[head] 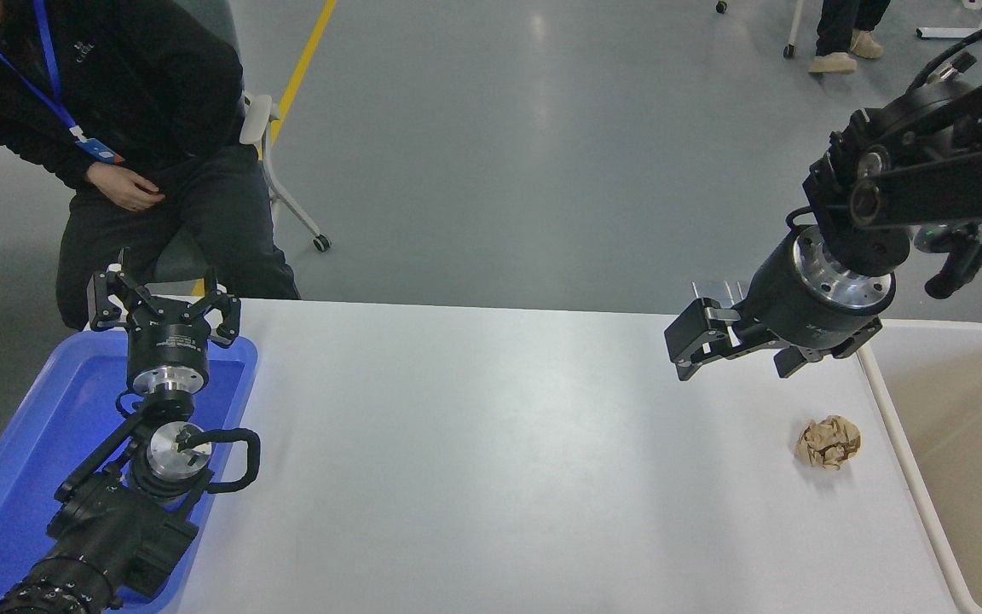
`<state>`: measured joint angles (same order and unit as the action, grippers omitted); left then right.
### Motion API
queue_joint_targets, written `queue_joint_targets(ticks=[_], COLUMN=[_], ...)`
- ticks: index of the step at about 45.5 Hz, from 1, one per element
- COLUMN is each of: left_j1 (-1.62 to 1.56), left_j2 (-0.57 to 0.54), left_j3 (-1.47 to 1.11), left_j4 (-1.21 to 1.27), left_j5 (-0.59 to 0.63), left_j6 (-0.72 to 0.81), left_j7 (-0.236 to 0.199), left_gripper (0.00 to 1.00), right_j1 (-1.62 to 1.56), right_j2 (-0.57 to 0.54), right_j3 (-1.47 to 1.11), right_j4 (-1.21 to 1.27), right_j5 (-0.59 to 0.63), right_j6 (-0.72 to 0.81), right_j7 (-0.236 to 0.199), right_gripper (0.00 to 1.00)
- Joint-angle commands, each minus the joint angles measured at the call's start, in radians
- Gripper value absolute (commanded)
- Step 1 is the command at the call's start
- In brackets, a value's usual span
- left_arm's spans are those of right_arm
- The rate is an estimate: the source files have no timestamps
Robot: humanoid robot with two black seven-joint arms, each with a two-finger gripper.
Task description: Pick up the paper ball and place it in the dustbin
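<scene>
The tan-brown paper ball (828, 442) lies on the white table (474, 460) near its right edge, just left of the dustbin. The beige dustbin (960, 460) with an off-white rim stands at the right, partly cut off by the frame; the part of its inside that shows is plain tan. My right gripper (734, 356) hangs above the table, up and to the left of the paper ball, open and empty, not touching it. My left gripper (163, 300) is parked at the lower left over the blue tray, its fingers spread open and empty.
A shallow blue tray (14, 477) sits at the table's left end under the left arm. A person in black sits on a chair beyond the table's far left corner. Another person's feet show at the top right.
</scene>
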<state>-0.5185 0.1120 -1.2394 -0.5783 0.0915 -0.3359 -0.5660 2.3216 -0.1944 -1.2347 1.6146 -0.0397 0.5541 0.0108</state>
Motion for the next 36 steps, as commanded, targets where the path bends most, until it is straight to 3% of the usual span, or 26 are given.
queue_joint_targets(ticks=[1,36], left_j1=[0.000,0.000], left_j2=[0.000,0.000], left_j3=[0.000,0.000], left_j4=[0.000,0.000], left_j5=[-0.001,-0.001], left_j6=[0.000,0.000], left_j7=[0.000,0.000], left_gripper=[0.99,0.99], right_j1=[-0.008,-0.016], right_j2=[0.000,-0.003], right_j3=[0.003,0.000], right_j4=[-0.002,-0.002], right_j5=[-0.002,-0.051], right_j6=[-0.002,-0.042], right_j7=[0.000,0.000], right_gripper=[1.00,1.00])
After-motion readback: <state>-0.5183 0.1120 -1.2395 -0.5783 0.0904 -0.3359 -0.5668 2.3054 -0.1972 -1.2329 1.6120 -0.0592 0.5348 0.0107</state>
